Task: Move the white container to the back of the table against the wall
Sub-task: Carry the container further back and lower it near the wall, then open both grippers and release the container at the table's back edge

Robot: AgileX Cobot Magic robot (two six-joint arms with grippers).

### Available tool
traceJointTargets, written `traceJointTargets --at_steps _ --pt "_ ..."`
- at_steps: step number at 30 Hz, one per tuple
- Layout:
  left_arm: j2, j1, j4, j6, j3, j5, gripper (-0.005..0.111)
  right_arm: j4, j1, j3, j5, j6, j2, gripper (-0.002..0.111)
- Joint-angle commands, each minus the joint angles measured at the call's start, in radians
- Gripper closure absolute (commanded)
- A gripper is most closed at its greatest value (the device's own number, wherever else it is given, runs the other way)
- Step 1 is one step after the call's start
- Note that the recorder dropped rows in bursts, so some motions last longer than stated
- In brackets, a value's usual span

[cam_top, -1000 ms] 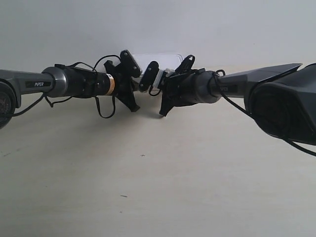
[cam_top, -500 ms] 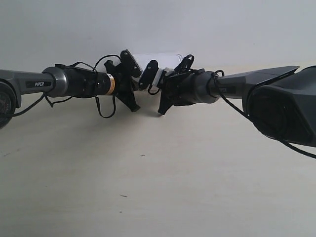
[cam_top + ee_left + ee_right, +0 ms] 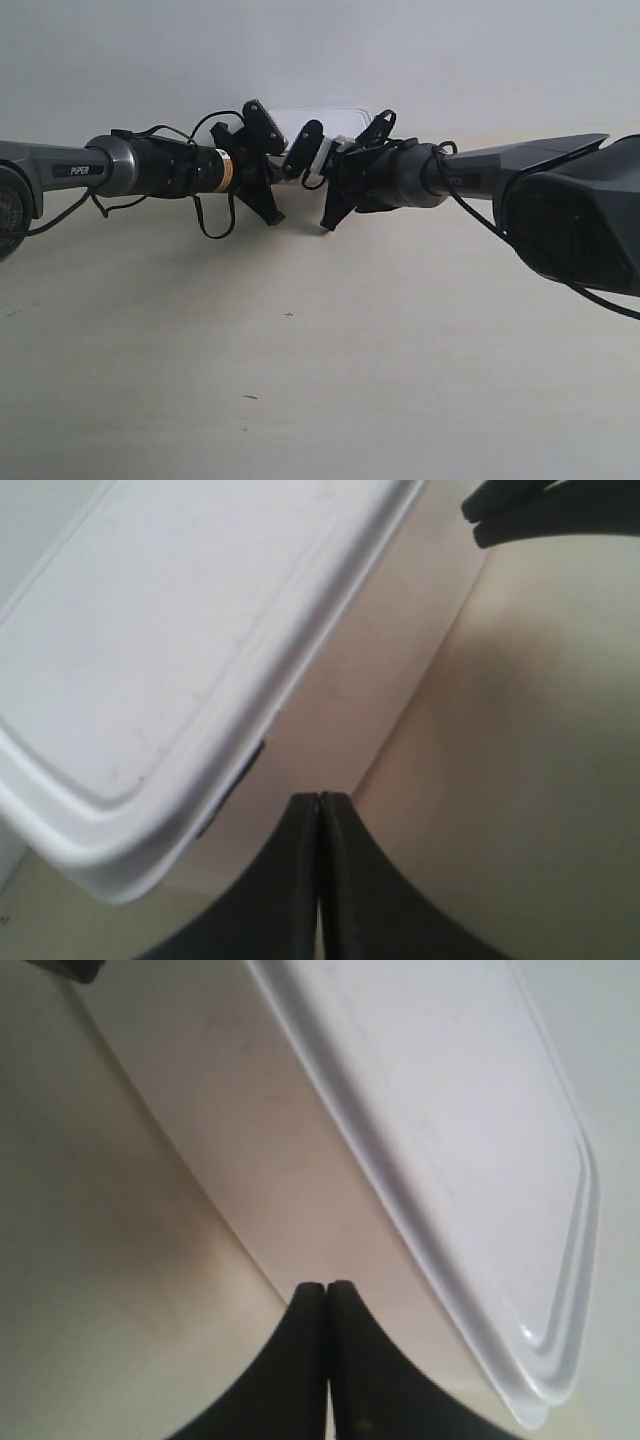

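My left gripper (image 3: 320, 800) and right gripper (image 3: 327, 1286) are both closed, empty, tips right at the near side of the white container (image 3: 335, 119), far back by the wall (image 3: 320, 50).

The small white rectangular plastic container (image 3: 335, 118) sits on the wide pale beige wood-grained table (image 3: 300, 380) at the upper centre of the exterior view, close before the plain grey-white wall (image 3: 300, 50). In front of it, the black arm at the exterior view's left (image 3: 150, 165) enters from the left edge and the black arm at the exterior view's right (image 3: 470, 170) from the right edge, and their ends meet at centre. In the wrist views the left gripper (image 3: 320, 802) and the right gripper (image 3: 327, 1288), fingers pressed together, each lie just beside the container's side wall.
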Motion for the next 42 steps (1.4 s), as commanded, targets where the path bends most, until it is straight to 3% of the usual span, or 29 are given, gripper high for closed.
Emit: traceJointTargets --at_steps 1,31,37,42 --pt "-0.005 0.002 -0.018 -0.011 -0.013 0.031 0.107 -0.007 -0.018 -0.035 0.015 0.013 0.031 0.108" --pt "-0.005 0.008 -0.018 -0.071 -0.01 0.02 0.107 0.088 -0.018 -0.139 0.11 0.013 0.066 0.108" --pt "-0.045 0.008 -0.018 -0.089 0.035 0.006 0.107 0.185 -0.018 -0.131 0.123 -0.066 0.047 0.108" --pt "-0.068 0.008 -0.01 -0.089 0.091 0.01 0.107 0.194 -0.018 -0.008 0.044 -0.084 -0.021 0.108"
